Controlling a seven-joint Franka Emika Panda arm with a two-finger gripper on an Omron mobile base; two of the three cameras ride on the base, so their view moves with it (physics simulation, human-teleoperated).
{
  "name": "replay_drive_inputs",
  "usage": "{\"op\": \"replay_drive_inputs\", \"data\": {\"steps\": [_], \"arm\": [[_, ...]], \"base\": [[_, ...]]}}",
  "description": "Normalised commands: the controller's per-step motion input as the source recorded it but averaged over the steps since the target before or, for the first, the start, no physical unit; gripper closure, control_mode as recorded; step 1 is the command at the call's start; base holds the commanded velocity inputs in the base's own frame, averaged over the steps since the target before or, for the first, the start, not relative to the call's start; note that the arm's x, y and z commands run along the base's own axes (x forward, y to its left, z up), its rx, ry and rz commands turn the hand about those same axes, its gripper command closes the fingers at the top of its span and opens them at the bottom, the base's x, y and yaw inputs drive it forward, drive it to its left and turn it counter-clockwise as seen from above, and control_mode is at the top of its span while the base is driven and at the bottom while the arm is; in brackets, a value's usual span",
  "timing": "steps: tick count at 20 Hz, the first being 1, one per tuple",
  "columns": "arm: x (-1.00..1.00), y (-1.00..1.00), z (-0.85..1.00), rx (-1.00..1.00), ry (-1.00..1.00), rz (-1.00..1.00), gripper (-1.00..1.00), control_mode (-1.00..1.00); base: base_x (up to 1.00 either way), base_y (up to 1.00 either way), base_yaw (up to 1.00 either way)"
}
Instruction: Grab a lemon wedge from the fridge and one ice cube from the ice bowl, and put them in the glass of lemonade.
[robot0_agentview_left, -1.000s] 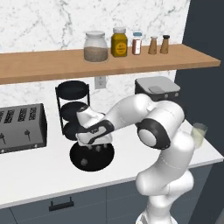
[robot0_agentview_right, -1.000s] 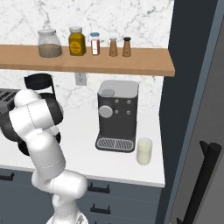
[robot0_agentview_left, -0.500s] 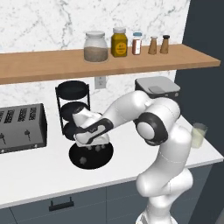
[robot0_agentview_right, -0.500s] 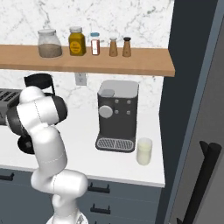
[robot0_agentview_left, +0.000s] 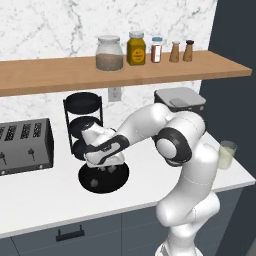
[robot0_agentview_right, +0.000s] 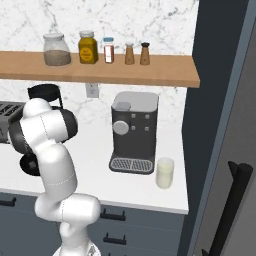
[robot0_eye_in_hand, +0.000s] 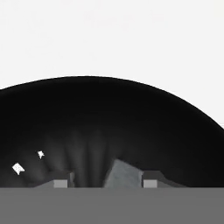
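The wide black ice bowl (robot0_agentview_left: 95, 184) sits on the white counter in front of the rack. My gripper (robot0_agentview_left: 107, 169) reaches down into it. In the hand view the bowl's dark inside (robot0_eye_in_hand: 109, 122) spreads out, and a pale grey ice cube (robot0_eye_in_hand: 124, 175) stands between my fingertips (robot0_eye_in_hand: 150, 183), close to the right one, with a gap to the left one. The gripper (robot0_eye_in_hand: 106, 183) is open around the cube. The glass of lemonade (robot0_agentview_left: 226, 155) (robot0_agentview_right: 165, 173) stands by the coffee machine. The dark fridge (robot0_agentview_right: 225, 100) is shut at the right. The lemon wedge is out of view.
A three-tier black rack (robot0_agentview_left: 82, 125) stands right behind the bowl and a toaster (robot0_agentview_left: 22, 145) to its left. The coffee machine (robot0_agentview_right: 134, 132) is at the counter's right. A wooden shelf (robot0_agentview_left: 125, 72) with jars hangs above. Two pale bits (robot0_eye_in_hand: 17, 168) lie elsewhere in the bowl.
The hand has sunk a little lower into the bowl and the elbow has swung right. The fingers have drawn closer together.
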Motion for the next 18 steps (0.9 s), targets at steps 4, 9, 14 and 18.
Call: {"op": "replay_drive_inputs", "data": {"steps": [4, 9, 14, 18], "arm": [[-0.05, 0.0, -0.16, -0.03, -0.02, -0.02, 1.0, -1.0], [0.05, 0.0, -0.04, -0.01, -0.03, 0.0, 1.0, -1.0], [-0.14, 0.0, 0.15, 0.0, -0.03, 0.0, 1.0, -1.0], [-0.38, -0.13, 0.65, 0.0, -0.05, 0.0, 1.0, -1.0]], "base": [[0.0, 0.0, 0.0], [0.0, 0.0, 0.0], [0.0, 0.0, 0.0], [0.0, 0.0, 0.0]]}}
